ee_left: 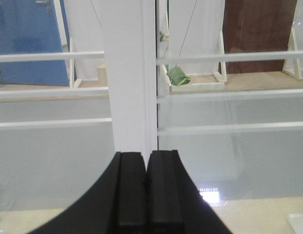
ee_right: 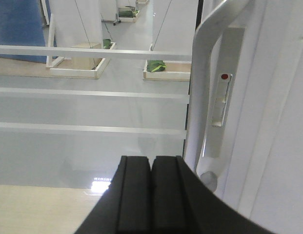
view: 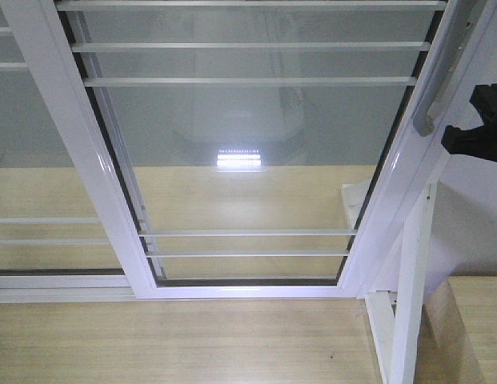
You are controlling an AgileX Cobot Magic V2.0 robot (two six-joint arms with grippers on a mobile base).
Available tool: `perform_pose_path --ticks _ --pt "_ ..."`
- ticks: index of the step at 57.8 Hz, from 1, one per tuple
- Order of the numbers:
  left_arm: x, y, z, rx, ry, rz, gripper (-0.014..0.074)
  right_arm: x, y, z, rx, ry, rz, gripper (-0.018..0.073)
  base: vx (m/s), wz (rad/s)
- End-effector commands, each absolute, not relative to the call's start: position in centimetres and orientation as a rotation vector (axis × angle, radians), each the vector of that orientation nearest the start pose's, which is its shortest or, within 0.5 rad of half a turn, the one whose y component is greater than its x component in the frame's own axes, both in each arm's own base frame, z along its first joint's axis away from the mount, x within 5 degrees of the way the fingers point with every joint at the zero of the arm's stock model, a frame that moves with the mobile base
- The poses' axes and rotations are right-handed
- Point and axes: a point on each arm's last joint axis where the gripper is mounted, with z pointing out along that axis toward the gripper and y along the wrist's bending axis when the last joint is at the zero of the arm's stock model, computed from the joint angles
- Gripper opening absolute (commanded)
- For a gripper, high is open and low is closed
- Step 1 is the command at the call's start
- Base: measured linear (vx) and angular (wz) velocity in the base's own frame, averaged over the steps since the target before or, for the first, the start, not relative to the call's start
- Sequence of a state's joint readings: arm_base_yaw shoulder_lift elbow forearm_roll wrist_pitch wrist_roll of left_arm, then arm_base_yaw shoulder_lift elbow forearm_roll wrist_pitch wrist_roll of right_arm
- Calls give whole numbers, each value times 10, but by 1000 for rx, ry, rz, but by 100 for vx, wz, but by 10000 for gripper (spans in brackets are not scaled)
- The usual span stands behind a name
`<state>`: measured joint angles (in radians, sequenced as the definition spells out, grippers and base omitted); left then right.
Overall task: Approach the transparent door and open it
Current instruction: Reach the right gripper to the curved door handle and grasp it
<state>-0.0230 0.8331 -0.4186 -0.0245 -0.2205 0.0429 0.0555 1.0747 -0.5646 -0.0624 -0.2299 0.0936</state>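
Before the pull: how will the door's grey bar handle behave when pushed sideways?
The handle looks like rigid metal, so probably no flex. Its smooth rounded finish may let the right gripper slip. The glass door probably slides heavily.

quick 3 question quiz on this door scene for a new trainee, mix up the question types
1. True or false: the right gripper is clamped on the grey handle of the transparent door.
2. The left gripper points straight at: A) a white frame upright B) the handle C) a drawer.
3. Fill in: the latch beside the handle shows a ___ dot.
Key: 1 false, it is shut and holds nothing. 2 A. 3 red.
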Motion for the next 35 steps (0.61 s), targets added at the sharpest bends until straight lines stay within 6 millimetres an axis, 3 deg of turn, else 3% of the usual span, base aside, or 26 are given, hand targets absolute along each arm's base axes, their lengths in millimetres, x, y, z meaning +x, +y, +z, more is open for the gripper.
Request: perform_pose_path --ticks 1,11,22,35 --pt "183 -3 305 20 1548 3 75 243 12 305 61 1645 121 100 0 0" --pt "191 -3 300 20 1563 4 227 265 10 295 -50 1700 -9 243 0 0" --pt "192 -3 300 19 1550 5 421 269 10 301 -82 1646 -41 454 0 0" --pt "192 -3 302 18 1535 4 450 285 6 295 -31 1595 -50 480 0 0"
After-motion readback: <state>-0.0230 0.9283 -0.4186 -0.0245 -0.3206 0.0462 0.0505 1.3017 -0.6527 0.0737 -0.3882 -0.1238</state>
